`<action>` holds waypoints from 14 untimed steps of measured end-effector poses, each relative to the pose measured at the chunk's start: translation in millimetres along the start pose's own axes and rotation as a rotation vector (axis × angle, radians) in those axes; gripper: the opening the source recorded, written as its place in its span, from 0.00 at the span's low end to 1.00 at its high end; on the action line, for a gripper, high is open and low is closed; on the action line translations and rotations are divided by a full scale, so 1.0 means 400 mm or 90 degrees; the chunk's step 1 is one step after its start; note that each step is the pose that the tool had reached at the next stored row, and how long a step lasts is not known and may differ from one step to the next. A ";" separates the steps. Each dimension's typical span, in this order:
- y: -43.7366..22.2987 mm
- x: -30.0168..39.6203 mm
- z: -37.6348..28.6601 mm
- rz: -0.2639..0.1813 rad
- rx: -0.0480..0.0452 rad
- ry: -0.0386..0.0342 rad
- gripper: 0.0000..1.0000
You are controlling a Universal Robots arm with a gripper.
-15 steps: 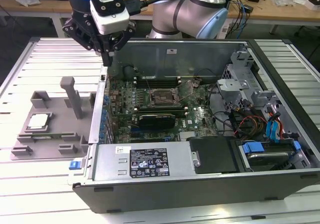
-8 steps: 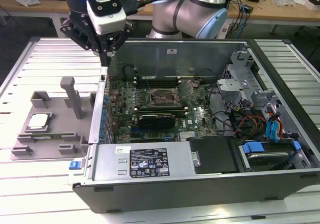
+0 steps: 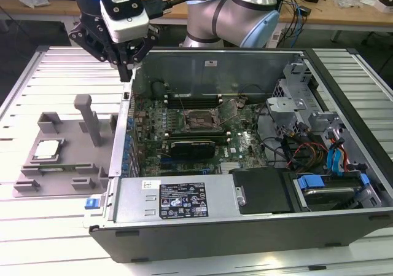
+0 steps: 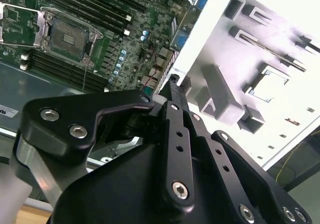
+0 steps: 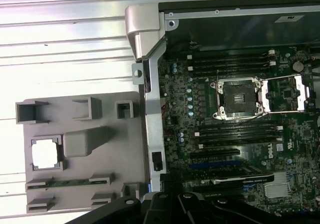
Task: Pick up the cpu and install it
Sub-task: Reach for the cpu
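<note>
Exterior view's left: the cpu (image 3: 48, 149) is seated in the grey tray (image 3: 72, 158); farther right, the gripper (image 3: 128, 74) is held closed and empty.

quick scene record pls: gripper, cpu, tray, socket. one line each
gripper: shut, empty, above the computer case wall nearest the tray
cpu: flat in the grey tray, apart from the gripper
grey tray: on the table, outside the case
socket: on the motherboard, bracket swung open, no chip seated
task state: cpu not yet picked up
</note>
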State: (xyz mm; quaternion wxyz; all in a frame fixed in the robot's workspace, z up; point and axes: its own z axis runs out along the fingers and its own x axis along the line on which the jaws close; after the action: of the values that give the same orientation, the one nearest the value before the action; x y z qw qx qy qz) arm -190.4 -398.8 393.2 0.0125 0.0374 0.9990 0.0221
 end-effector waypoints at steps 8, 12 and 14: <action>-0.001 0.014 0.000 0.000 0.0000 0.0000 0.11; -0.002 0.023 -0.001 0.000 0.0000 -0.0001 0.11; -0.002 0.029 -0.001 0.000 0.0000 0.0000 0.11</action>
State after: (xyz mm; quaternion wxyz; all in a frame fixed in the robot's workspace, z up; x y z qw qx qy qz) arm -202.1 -398.9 393.2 0.0125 0.0374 0.9990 0.0221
